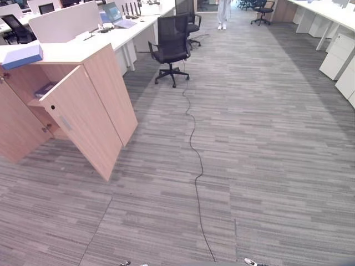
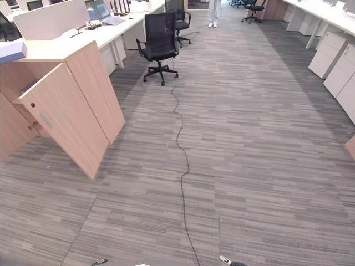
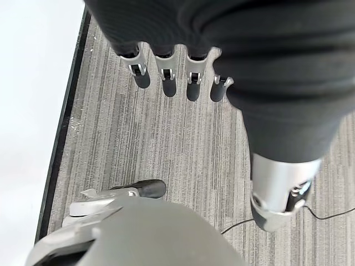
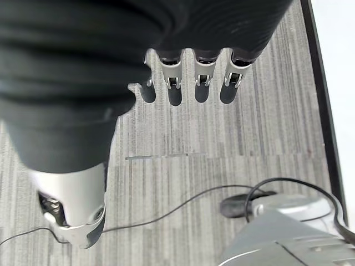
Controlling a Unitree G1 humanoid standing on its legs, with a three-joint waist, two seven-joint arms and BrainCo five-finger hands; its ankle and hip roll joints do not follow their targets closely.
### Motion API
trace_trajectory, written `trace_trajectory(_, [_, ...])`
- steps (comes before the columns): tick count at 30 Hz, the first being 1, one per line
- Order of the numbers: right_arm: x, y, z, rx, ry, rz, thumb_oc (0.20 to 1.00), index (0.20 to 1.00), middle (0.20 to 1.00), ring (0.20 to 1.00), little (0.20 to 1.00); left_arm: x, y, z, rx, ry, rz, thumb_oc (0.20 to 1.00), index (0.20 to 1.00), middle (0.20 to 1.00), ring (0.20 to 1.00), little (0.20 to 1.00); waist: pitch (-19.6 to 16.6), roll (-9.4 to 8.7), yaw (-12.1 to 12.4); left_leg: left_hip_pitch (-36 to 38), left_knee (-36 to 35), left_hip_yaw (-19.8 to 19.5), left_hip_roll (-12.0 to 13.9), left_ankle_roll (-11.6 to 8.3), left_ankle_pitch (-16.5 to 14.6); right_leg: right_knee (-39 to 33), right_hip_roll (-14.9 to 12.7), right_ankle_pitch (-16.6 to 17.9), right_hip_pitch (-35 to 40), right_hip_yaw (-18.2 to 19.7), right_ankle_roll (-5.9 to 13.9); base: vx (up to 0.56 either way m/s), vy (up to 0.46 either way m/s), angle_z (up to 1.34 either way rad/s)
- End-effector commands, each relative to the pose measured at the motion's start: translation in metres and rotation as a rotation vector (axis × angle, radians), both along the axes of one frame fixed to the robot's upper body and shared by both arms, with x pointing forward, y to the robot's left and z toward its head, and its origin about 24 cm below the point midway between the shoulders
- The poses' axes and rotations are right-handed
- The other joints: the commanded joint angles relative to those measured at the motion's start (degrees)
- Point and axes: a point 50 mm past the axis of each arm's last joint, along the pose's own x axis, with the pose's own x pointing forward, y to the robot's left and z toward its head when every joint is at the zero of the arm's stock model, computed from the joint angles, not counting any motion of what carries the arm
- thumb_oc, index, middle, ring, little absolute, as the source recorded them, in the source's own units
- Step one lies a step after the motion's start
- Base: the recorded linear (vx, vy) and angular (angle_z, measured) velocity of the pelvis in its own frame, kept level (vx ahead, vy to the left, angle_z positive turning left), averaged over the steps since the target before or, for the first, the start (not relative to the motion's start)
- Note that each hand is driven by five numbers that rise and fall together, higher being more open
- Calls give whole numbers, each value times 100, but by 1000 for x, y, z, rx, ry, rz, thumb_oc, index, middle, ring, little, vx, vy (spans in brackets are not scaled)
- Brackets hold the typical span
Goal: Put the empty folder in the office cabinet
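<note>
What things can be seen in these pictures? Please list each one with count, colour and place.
Office cabinet: one, light wood, far left, doors open.
Folder: one, blue and white, lying on top of the cabinet.
Item on cabinet shelf: one, dark, inside; cannot tell what it is.
Office chair: one nearby, black, beyond the cabinet; more chairs further back.
Laptop: one, open, on the white desk.
Person: one, legs in white, far end of the aisle.
Carpet: grey, striped.
Left robot hand: open, hanging over the carpet.
Right robot hand: open, over the carpet.
</note>
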Motion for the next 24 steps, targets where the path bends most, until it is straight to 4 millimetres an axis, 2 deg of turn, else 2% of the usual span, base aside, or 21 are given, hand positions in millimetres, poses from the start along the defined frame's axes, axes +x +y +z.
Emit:
trace_trajectory(1, [3,-10,3,-39,28,7,1000,1000,1000,1000,1000,11,-7,0,9,-8,-40,1000,1000,1000,1000,1000,-6,-90,106,31,5,-645,-15,-38,-419,139,-119,-45,-193,28,357,0,0,0])
trace_trajectory(7, [5,-6,2,-34,28,28,1000,1000,1000,1000,1000,14,-3,1,18,-24,-15,1000,1000,1000,1000,1000,48,-117,135,29,5,-688,36,-75,-406,229,-111,-78,-241,-42,333,-22,-33,4])
trace_trajectory(8, [11,-6,3,-40,11,41,1000,1000,1000,1000,1000,22,0,3,21,-58,15,1000,1000,1000,1000,1000,246,-169,183,-222,316,-647,38,-152,-380,353,-144,-95,-346,-135,316,-107,-56,17])
trace_trajectory(9, [11,-6,3,-40,10,41,1000,1000,1000,1000,1000,22,0,3,21,-58,15,1000,1000,1000,1000,1000,240,-171,176,-247,346,-652,34,-152,-393,359,-147,-98,-359,-142,317,-196,-64,27])
trace_trajectory(10, [16,-6,4,-46,-2,44,1000,1000,1000,1000,1000,28,1,5,20,-82,30,1000,1000,1000,1000,1000,377,-211,180,-585,785,-578,19,-235,-458,441,-189,-110,-446,-238,302,-239,-73,40])
trace_trajectory(11, [24,-7,6,-60,-21,55,1000,1000,1000,1000,1000,40,0,8,10,-131,62,1000,1000,1000,1000,1000,610,-252,230,-1181,1535,-297,60,-365,-534,515,-240,-100,-543,-404,260,-238,-73,48])
trace_trajectory(12, [24,-7,6,-60,-21,55,1000,1000,1000,1000,1000,40,0,8,10,-131,62,1000,1000,1000,1000,1000,607,-251,229,-1187,1539,-297,60,-365,-536,515,-239,-100,-546,-405,260,-181,-111,53])
trace_trajectory(13, [30,-8,8,-75,-35,65,1000,1000,1000,1000,1000,40,1,8,16,-139,100,1000,1000,1000,1000,1000,686,-272,267,-1515,2026,-116,99,-348,-653,501,-241,-113,-545,-572,227,-28,-76,43])
trace_trajectory(15, [29,-9,8,-79,-34,67,1000,1000,1000,1000,1000,38,0,7,11,-137,123,1000,1000,1000,1000,1000,692,-283,266,-1606,2196,-37,128,-326,-690,497,-254,-134,-525,-639,216,-8,-52,49])
trace_trajectory(16, [28,-10,8,-88,-33,66,1000,1000,1000,1000,1000,34,1,6,9,-134,178,1000,1000,1000,1000,1000,713,-307,266,-1764,2354,111,210,-315,-671,494,-292,-175,-481,-795,205,10,-15,47])
trace_trajectory(18, [26,-11,8,-94,-25,60,1000,1000,1000,1000,1000,28,1,5,8,-125,232,1000,1000,1000,1000,1000,692,-310,277,-1823,2193,421,446,-284,-539,502,-330,-223,-455,-991,200,73,4,76])
trace_trajectory(19, [19,-11,7,-96,-4,52,1000,1000,1000,1000,1000,17,6,4,31,-100,275,1000,1000,1000,1000,1000,644,-332,328,-1925,1645,755,808,-383,-62,487,-404,-296,-356,-1274,222,116,24,102])
trace_trajectory(20, [19,-11,7,-96,-3,52,1000,1000,1000,1000,1000,16,6,4,31,-100,275,1000,1000,1000,1000,1000,665,-339,338,-1884,1624,767,805,-385,-59,486,-410,-301,-329,-1264,223,168,39,82])
trace_trajectory(22, [13,-11,5,-96,15,49,1000,1000,1000,1000,1000,12,7,3,41,-92,280,1000,1000,1000,1000,1000,697,-326,351,-1859,1139,1116,1056,-524,105,484,-482,-449,-202,-1451,270,106,33,56])
trace_trajectory(23, [13,-11,5,-96,15,49,1000,1000,1000,1000,1000,12,7,3,41,-92,280,1000,1000,1000,1000,1000,699,-327,352,-1854,1135,1118,1055,-524,107,484,-483,-449,-199,-1450,270,86,91,79])
trace_trajectory(24, [8,-12,5,-100,25,35,1000,1000,1000,1000,1000,11,6,3,44,-87,284,1000,1000,1000,1000,1000,710,-266,329,-1885,804,1559,1285,-606,292,469,-536,-492,-153,-1669,302,91,100,56])
